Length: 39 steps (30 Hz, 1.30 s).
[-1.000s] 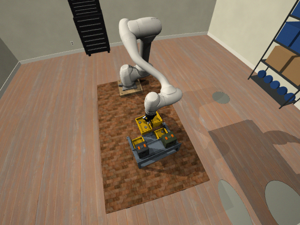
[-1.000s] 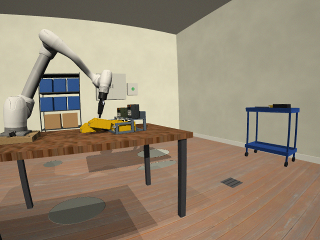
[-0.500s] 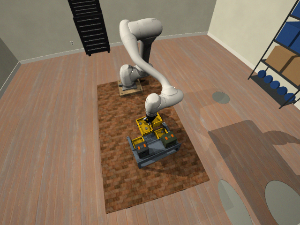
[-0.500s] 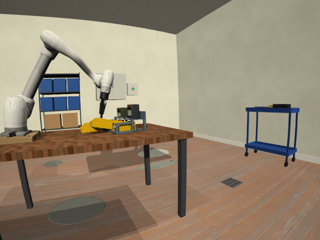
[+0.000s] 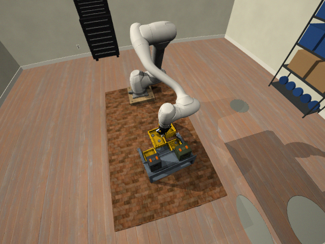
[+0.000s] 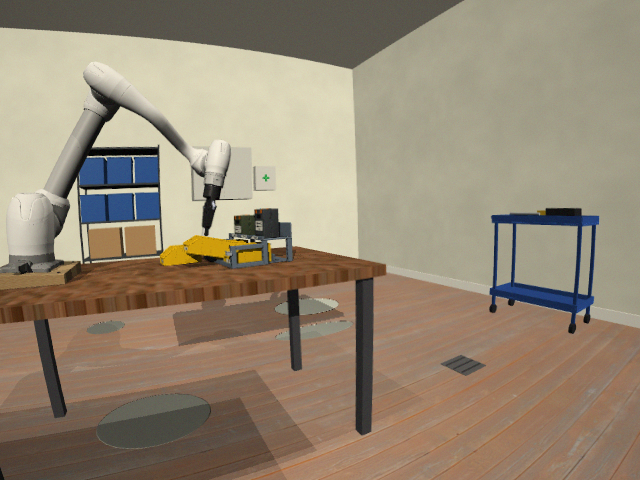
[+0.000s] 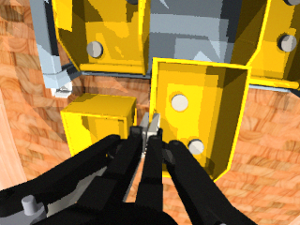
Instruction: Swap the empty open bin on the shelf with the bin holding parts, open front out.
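My gripper (image 7: pixel 152 122) is shut on the left side wall of the yellow open bin with the parts (image 7: pixel 195 119), about midway along, toward its open front. Two grey round parts lie inside it. The bin is in front of the grey shelf (image 7: pixel 187 19), whose middle slot stands free. In the exterior view the bin (image 6: pixel 209 248) tilts with its gripped end raised, under the gripper (image 6: pixel 206 229). From above, the gripper (image 5: pixel 161 130) is over the bin (image 5: pixel 157 138). A second yellow bin (image 7: pixel 100 122) sits on the table just left of my fingers; it also shows from above (image 5: pixel 170 131). Its inside is hidden.
The shelf (image 5: pixel 167 160) holds yellow bins with parts in the left slot (image 7: pixel 103 15) and the right slot (image 7: pixel 281 19). Two dark green boxes with orange marks (image 5: pixel 154 161) (image 5: pixel 183 151) stand on its top board. The arm's base (image 5: pixel 140 91) is at the table's far end.
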Each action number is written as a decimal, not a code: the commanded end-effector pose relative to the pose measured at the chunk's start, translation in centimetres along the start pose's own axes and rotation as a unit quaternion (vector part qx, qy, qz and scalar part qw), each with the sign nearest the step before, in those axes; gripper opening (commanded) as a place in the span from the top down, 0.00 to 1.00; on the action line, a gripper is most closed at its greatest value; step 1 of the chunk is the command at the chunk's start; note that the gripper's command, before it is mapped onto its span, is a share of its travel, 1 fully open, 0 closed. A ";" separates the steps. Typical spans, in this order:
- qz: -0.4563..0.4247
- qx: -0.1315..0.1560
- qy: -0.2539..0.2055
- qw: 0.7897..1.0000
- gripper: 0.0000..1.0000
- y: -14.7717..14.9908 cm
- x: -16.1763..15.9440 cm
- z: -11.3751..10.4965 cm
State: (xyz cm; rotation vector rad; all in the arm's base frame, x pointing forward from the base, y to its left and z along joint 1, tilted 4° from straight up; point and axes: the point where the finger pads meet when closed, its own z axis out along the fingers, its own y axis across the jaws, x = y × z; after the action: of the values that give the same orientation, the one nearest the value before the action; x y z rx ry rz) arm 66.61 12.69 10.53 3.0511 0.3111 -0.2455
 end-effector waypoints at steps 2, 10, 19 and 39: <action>0.000 -0.002 0.000 1.000 0.90 0.0 0.8 -0.3; 0.000 -0.002 0.000 1.000 0.90 0.0 1.5 -0.5; 0.000 -0.002 0.000 1.000 0.90 0.0 2.5 -0.7; 0.000 -0.002 0.000 1.000 0.90 0.0 3.9 -1.0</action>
State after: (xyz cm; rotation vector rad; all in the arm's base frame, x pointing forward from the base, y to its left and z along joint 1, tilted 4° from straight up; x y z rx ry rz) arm 70.16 13.41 10.67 3.0500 0.3113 -0.2455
